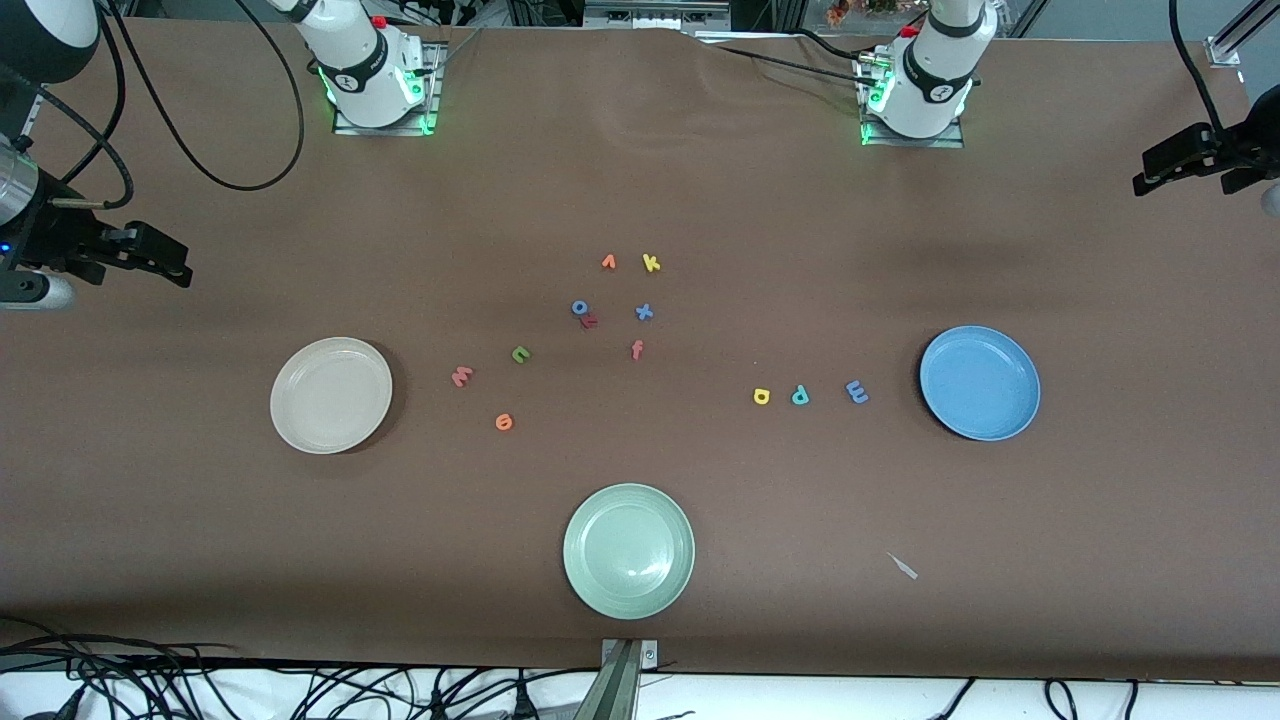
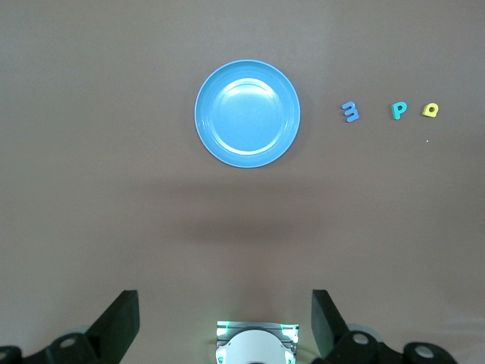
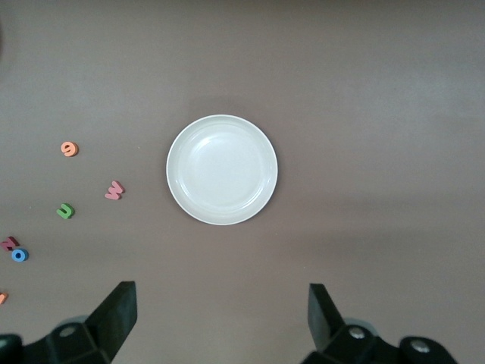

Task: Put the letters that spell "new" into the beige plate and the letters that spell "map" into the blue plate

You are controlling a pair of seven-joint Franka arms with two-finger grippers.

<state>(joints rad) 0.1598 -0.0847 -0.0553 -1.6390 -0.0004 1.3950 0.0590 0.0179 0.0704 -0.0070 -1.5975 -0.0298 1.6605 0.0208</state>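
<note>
The beige plate (image 1: 331, 395) lies empty toward the right arm's end, with the salmon w (image 1: 461, 376), green n (image 1: 520, 354) and orange e (image 1: 503, 422) on the cloth beside it. The blue plate (image 1: 980, 383) lies empty toward the left arm's end, beside the blue m (image 1: 857, 391), teal p (image 1: 800, 394) and yellow a (image 1: 761, 396). My right gripper (image 3: 221, 294) hangs high and open, looking down on the beige plate (image 3: 222, 169). My left gripper (image 2: 223, 299) hangs high and open, looking down on the blue plate (image 2: 247, 114). Neither holds anything.
A pale green plate (image 1: 628, 550) sits near the front edge. A cluster of other letters lies mid-table: orange v (image 1: 608, 262), yellow k (image 1: 651, 263), blue o (image 1: 579, 307), blue x (image 1: 644, 312), orange f (image 1: 637, 349). A white scrap (image 1: 903, 566) lies nearer the front camera.
</note>
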